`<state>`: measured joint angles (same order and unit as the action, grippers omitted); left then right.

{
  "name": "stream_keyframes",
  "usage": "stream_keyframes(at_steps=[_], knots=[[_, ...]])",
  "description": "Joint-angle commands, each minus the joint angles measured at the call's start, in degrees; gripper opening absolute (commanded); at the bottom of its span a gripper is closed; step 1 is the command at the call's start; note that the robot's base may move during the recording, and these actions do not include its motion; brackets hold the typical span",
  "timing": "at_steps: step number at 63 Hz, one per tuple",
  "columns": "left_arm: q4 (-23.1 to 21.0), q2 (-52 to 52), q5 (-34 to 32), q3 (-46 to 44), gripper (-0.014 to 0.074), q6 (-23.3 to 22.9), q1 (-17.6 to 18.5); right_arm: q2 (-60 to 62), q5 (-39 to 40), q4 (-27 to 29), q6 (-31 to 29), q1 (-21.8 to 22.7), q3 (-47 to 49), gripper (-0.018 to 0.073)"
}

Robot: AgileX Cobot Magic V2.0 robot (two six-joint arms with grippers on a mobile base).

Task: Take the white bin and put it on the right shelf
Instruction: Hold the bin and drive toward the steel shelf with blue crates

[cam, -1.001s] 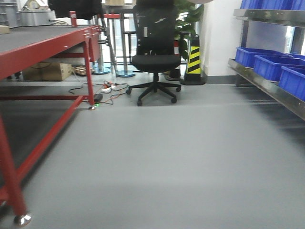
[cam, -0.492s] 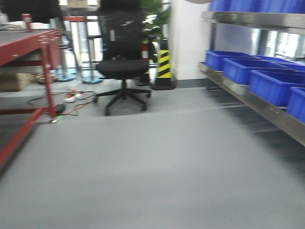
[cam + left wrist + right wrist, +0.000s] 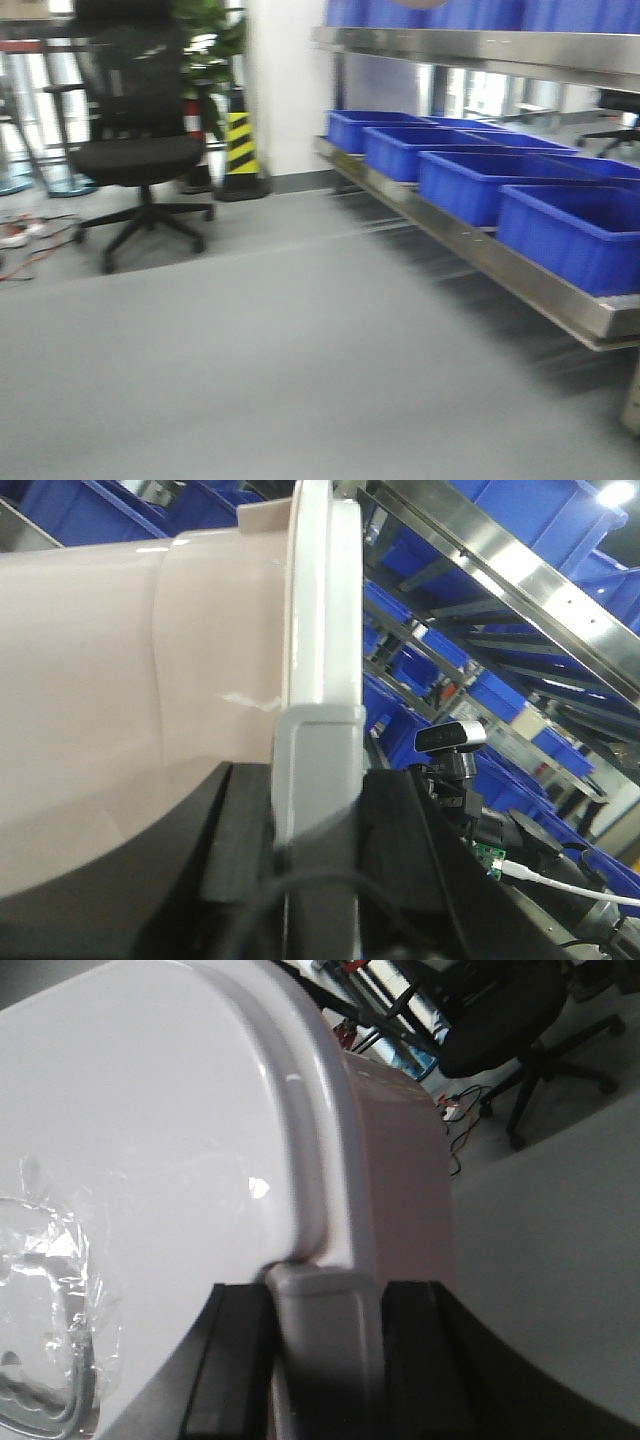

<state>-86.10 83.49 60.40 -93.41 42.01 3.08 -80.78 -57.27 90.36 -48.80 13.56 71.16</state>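
The white bin (image 3: 100,680) is held up between the two arms. The left gripper (image 3: 315,865) pinches the rim tab at one end, and the right gripper (image 3: 325,1350) pinches the tab at the other. Ahead on the right stands the steel shelf (image 3: 500,262), with blue crates (image 3: 470,185) lined along it and an office chair (image 3: 140,150) off to the left.

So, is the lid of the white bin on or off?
On: the lid lies flush on the white bin, clip over its rim.

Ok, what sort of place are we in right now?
Likely a storeroom or workshop lab: a stainless-steel rack shelf lined with blue crates on the right, a black-and-yellow striped cone by the white wall, and an office chair on bare grey floor.
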Motion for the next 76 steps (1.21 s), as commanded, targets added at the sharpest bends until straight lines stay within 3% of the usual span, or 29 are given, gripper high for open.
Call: stream_keyframes(at_steps=[1,76], knots=[[-4.5,-1.73,14.38,-1.69,-0.0117,0.04,3.12,3.12,-12.28,8.68,-0.73,-2.57,2.24,0.0057],[-4.5,-1.73,14.38,-1.69,-0.0117,0.04,3.12,3.07,-12.23,8.68,-0.73,-2.57,2.24,0.0057]])
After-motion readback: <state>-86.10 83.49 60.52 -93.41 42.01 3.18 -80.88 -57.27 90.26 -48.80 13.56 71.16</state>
